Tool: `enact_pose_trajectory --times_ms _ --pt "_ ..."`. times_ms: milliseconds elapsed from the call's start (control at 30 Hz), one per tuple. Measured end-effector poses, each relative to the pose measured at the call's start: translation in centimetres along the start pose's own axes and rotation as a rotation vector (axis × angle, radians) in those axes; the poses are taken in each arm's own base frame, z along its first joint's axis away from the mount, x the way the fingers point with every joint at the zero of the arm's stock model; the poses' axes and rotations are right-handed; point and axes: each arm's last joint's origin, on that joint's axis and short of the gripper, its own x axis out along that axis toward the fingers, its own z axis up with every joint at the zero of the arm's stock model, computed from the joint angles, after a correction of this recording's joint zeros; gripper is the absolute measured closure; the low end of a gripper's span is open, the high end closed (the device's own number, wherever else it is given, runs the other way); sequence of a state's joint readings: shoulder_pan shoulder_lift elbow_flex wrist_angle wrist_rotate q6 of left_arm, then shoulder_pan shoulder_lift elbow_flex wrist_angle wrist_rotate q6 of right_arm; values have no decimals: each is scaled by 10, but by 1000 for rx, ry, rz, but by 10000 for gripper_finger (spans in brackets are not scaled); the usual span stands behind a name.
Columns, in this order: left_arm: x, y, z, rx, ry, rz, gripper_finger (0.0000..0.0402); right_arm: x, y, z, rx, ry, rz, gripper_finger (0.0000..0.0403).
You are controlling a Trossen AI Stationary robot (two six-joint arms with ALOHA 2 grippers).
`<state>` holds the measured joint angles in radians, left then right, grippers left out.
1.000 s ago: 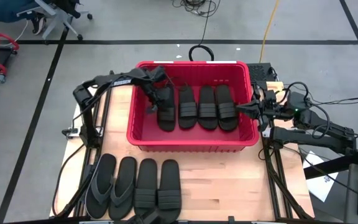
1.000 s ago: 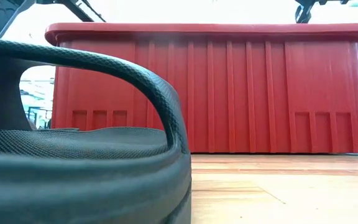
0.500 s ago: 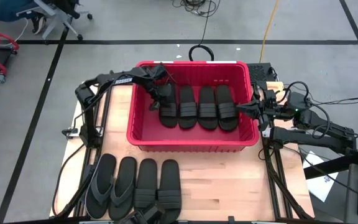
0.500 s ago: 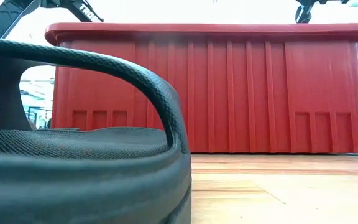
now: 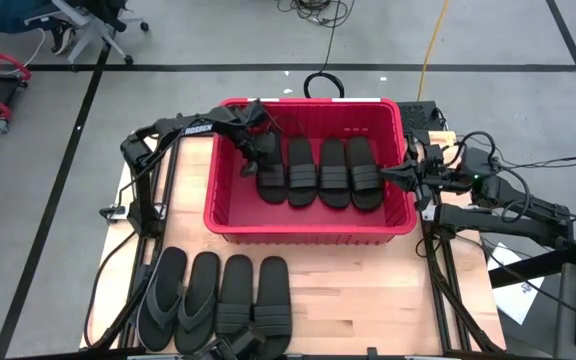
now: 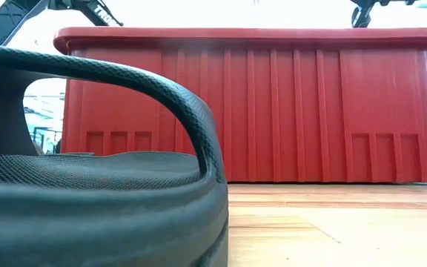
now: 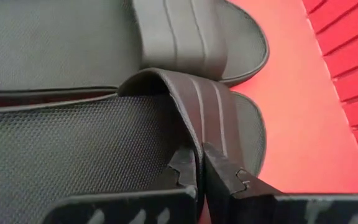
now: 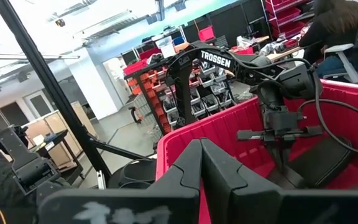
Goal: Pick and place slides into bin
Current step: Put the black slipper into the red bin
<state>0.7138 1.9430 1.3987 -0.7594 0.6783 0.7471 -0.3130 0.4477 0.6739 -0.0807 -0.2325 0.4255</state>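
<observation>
The left gripper (image 5: pixel 262 160) is down inside the red bin (image 5: pixel 230 222), at the end of the row of slides nearest the bin's left wall. In the left wrist view its fingers (image 7: pixel 219 171) are pressed together on the ribbed strap of the leftmost slide (image 7: pixel 92 149), pinching the band's edge between them; that slide's sole seems to rest on the bin floor, though the view is too close to be sure. A second slide (image 7: pixel 185 31) lies just beside it.

Four banded slides sit side by side in the bin, toes toward the near wall: the held one (image 5: pixel 269 178), then three more (image 5: pixel 333 172) running toward the right wall.

The right gripper (image 5: pixel 396 175) hangs at the bin's right rim, above the wall, its fingers (image 8: pixel 185 168) closed against each other and holding nothing.

Four more slides lie in a row near the table's (image 5: pixel 368 290) front edge, toward its left corner: two thong slides (image 5: pixel 180 298) on the left and two banded ones (image 5: pixel 254 300) beside them. In the low view one banded slide (image 6: pixel 87 200) fills the foreground, with the bin's front wall behind it
</observation>
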Motion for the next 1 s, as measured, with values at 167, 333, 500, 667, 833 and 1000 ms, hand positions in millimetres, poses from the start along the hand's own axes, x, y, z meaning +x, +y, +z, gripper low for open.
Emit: enact_pose_trajectory --times_ms 167,333,500,667,833,1000 --pt "1 -1 1 11 -9 -8 400 1 0 0 8 3 -1 403" --pt "1 -1 1 9 -16 -19 400 1 0 0 10 3 -1 403" --pt "2 -4 2 -15 -25 -52 400 1 0 0 34 3 -1 403" --pt "4 -6 4 30 -19 -50 396 1 0 0 35 3 -1 403" --pt "8 -1 8 33 46 102 374 1 0 0 35 3 -1 403" --pt "7 0 9 -18 46 126 340 1 0 0 35 3 -1 403"
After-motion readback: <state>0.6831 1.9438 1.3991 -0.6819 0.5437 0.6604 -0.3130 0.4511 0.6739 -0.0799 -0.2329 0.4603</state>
